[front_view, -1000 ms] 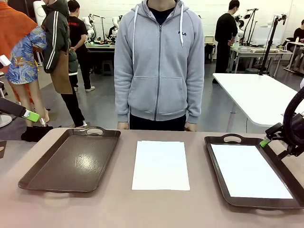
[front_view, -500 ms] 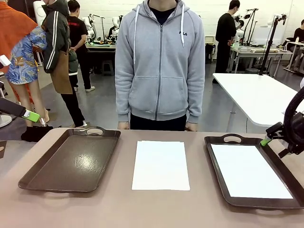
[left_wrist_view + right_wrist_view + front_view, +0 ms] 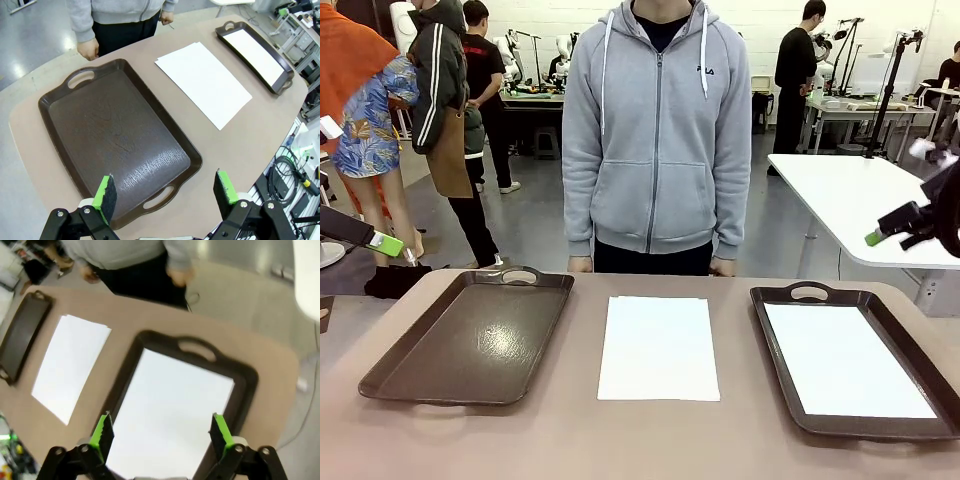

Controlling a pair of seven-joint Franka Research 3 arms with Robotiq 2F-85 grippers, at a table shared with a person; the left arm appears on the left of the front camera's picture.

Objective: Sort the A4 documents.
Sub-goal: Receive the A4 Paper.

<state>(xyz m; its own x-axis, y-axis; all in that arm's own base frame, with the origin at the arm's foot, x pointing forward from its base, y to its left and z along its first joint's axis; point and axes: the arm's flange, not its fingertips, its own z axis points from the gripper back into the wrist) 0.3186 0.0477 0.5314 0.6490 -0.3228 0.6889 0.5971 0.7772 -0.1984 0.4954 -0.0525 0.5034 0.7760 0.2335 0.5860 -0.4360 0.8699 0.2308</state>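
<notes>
A4 documents [image 3: 658,347] lie mid-table, long axis toward person, between empty left tray [image 3: 470,335] and right tray [image 3: 880,428] holding one sheet [image 3: 845,360]; left gripper [image 3: 165,190], right gripper [image 3: 161,432] wide, empty, flanking, neither clearly nearer

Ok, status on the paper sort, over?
Left claw and right claw open, raised, nothing held. One sheet in right tray, stack mid-table. Person's hands at far edge, off the stack.

Two brown trays [image 3: 470,340] [image 3: 880,428], one paper stack [image 3: 658,347], one trayed sheet [image 3: 845,360].
</notes>
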